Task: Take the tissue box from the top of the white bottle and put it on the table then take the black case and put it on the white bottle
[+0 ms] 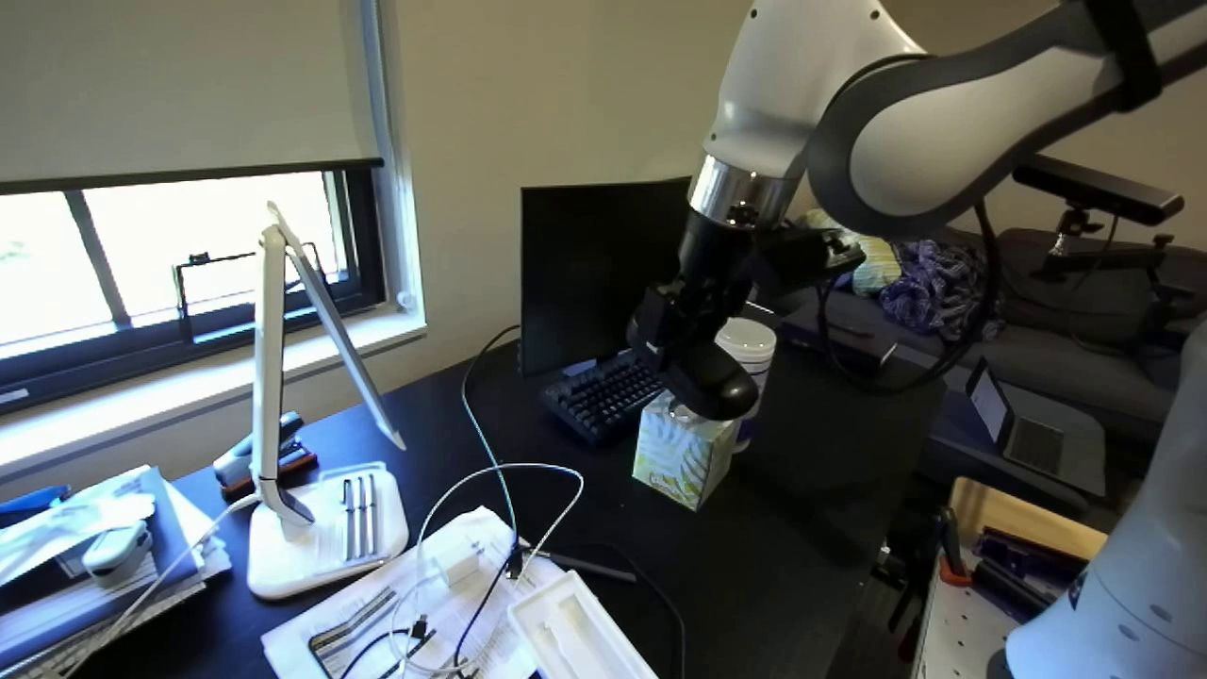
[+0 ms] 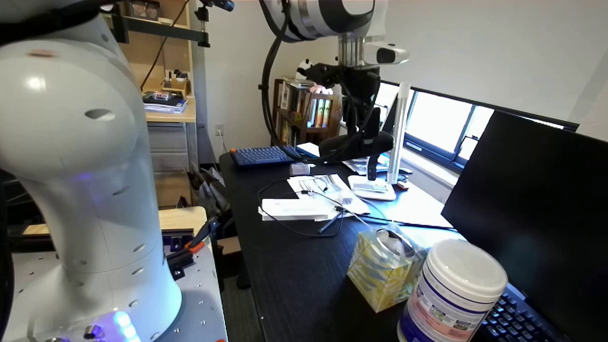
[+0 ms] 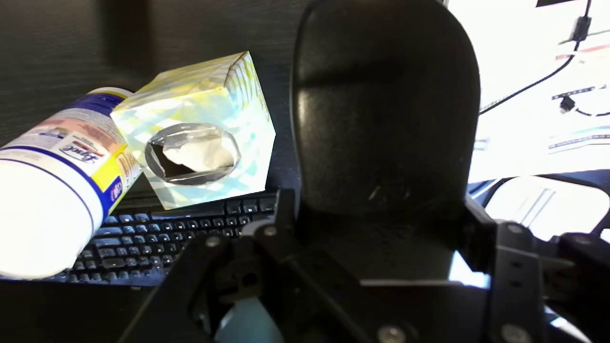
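- The tissue box (image 2: 377, 275) stands upright on the table (image 2: 285, 285), just beside the white bottle (image 2: 449, 297); a black keyboard (image 3: 143, 245) and monitor (image 1: 599, 273) are near, papers (image 1: 448, 608) farther off.
- The arm (image 1: 783, 123) reaches over, its end pointing down.
- The gripper (image 3: 381, 214) clamps the black case (image 3: 386, 109) above the table.
- The black case's long axis runs nearly level, between 2 fingers (image 3: 286, 205).

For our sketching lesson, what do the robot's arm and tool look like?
The arm is smooth and rounded, mostly white with dark grey bands. A shiny silver collar sits above the black tool, which has angular, hinged links and round screws. A black cable loops beside the arm, and blue lights glow at its base.
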You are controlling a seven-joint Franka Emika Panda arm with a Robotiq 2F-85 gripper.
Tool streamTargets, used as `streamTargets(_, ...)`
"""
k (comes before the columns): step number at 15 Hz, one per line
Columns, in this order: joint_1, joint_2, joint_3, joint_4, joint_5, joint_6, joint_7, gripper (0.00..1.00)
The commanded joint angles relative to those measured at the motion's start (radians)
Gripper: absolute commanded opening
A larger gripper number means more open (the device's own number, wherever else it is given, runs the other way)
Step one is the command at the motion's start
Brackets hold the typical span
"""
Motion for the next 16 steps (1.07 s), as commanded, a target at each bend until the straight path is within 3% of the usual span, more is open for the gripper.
streamTargets(1, -0.036, 0.004, 0.036, 0.001, 0.019, -0.001, -0.015, 0.77)
streamTargets(2, -0.036, 0.008, 0.037, 0.001, 0.019, -0.001, -0.015, 0.52)
streamTargets(5, -0.101, -0.03, 0.06, 0.034, -0.026, -0.038, 0.096, 0.52)
streamTargets(11, -0.253, -0.095, -0.077, 0.08, 0.031, -0.186, 0.09, 0.52)
streamTargets(16, -0.371, -0.097, -0.189, 0.089, 0.067, -0.195, 0.096, 0.52)
